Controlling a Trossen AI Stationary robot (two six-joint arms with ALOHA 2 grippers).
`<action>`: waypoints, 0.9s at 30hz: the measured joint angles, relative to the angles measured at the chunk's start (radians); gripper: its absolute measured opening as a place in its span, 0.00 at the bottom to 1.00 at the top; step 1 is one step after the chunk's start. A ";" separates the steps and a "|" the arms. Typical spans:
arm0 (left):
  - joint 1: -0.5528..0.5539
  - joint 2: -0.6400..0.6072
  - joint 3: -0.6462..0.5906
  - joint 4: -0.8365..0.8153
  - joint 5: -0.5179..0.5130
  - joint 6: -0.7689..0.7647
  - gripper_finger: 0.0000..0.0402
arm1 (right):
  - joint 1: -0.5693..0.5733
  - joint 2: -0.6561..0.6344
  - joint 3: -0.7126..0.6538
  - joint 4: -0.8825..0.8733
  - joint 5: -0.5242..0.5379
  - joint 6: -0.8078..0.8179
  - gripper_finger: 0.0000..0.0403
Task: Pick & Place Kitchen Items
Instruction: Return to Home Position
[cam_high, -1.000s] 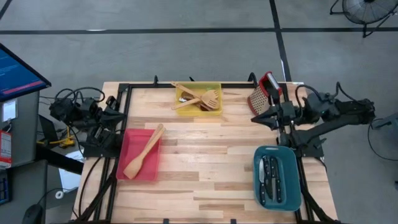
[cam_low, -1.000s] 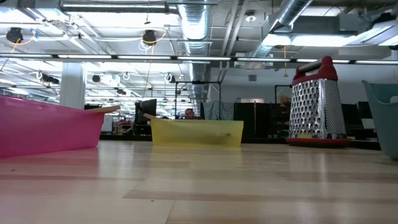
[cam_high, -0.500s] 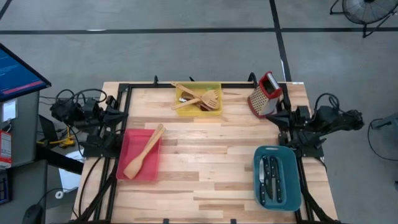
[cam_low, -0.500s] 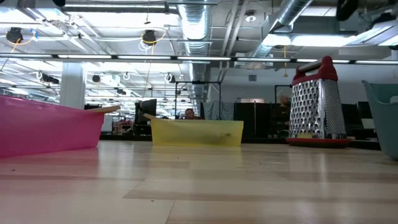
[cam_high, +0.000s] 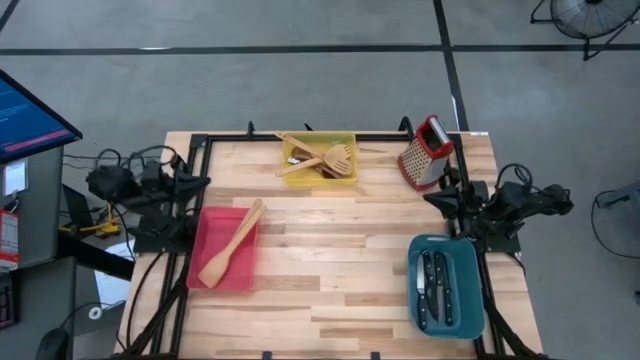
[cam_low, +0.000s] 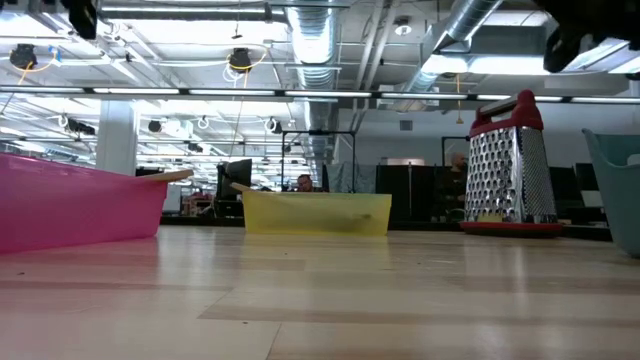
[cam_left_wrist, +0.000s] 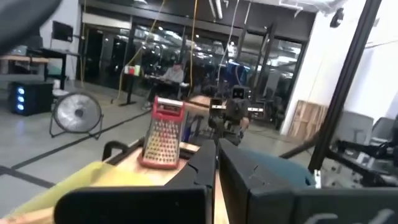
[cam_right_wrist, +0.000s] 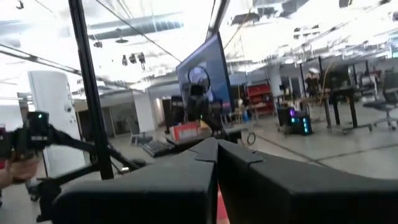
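Note:
A pale wooden spatula (cam_high: 232, 243) lies slantwise in the red bin (cam_high: 213, 222), its handle end resting on the bin's far rim. Several wooden utensils (cam_high: 318, 157) lie in the yellow bin (cam_high: 350, 140). Black-handled knives (cam_high: 436, 283) lie in the teal bin (cam_high: 468, 262). My left gripper (cam_high: 205, 182) is shut and empty at the table's left edge, just beyond the red bin. My right gripper (cam_high: 428, 198) is shut and empty at the right edge, between the grater (cam_high: 425, 152) and the teal bin. Both wrist views show the fingers closed together: left gripper (cam_left_wrist: 216, 155), right gripper (cam_right_wrist: 216, 149).
The red-topped metal grater (cam_low: 510, 165) stands upright at the far right corner. A black frame (cam_high: 205, 140) runs along the table's edges. The bare wood in the middle (cam_high: 340, 250) is free room. A monitor (cam_high: 30, 115) stands off the table's left side.
My right gripper has drawn back from beside the grater toward the table's right edge and come down, its arm folding in. My left gripper has sunk a little at the left edge. Both stay shut and empty. The bins and utensils have not moved.

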 joint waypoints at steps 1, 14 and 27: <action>0.000 0.000 -0.017 0.008 0.001 -0.012 0.00 | 0.001 0.000 -0.015 0.022 0.000 -0.006 0.01; 0.000 -0.001 -0.298 0.134 0.011 -0.098 0.00 | 0.004 0.001 -0.188 0.154 -0.027 -0.014 0.00; 0.043 -0.002 -0.489 0.249 0.073 -0.069 0.00 | 0.004 0.000 -0.189 0.020 -0.026 0.021 0.01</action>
